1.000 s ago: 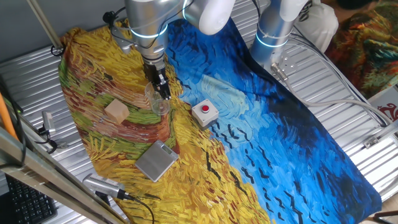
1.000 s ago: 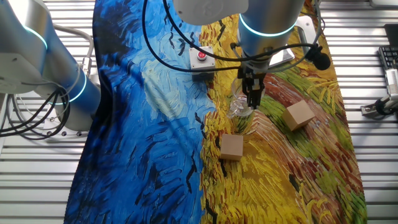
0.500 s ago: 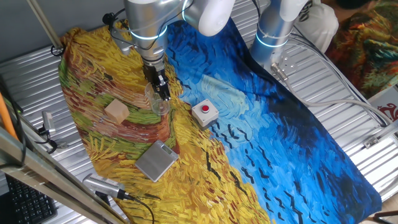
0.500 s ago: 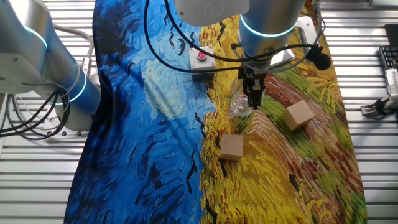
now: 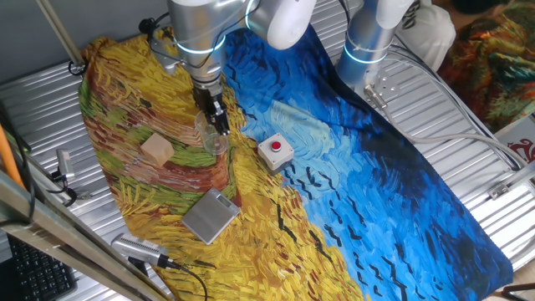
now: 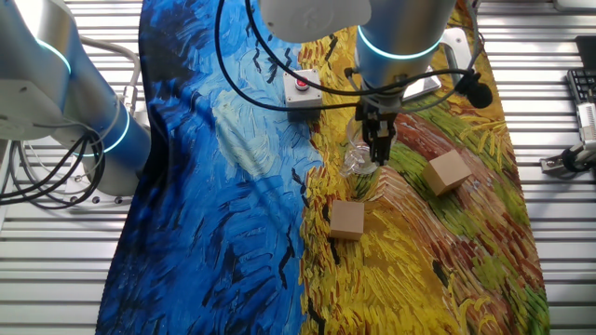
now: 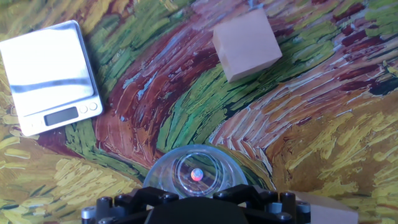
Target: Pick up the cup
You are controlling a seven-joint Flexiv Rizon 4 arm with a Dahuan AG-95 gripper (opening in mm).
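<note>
The clear cup (image 5: 211, 139) stands upright on the yellow part of the painted cloth (image 5: 251, 192), between a tan wooden cube and the white box with a red button. My gripper (image 5: 219, 125) comes straight down on its rim, with the two black fingers wide open, not holding the cup. The other fixed view shows the same open gripper at the cup (image 6: 358, 160). In the hand view the cup (image 7: 194, 173) sits at bottom centre, partly under the black gripper body (image 7: 193, 210), and the fingertips are hidden.
One tan cube (image 5: 156, 150) (image 6: 448, 172) (image 7: 246, 43) lies beside the cup, and another (image 6: 346, 220) lies near it. A silver scale (image 5: 211, 215) (image 7: 50, 74) lies toward the cloth's edge. The button box (image 5: 275, 151) (image 6: 301, 86) and a second arm's base (image 5: 368, 46) stand nearby.
</note>
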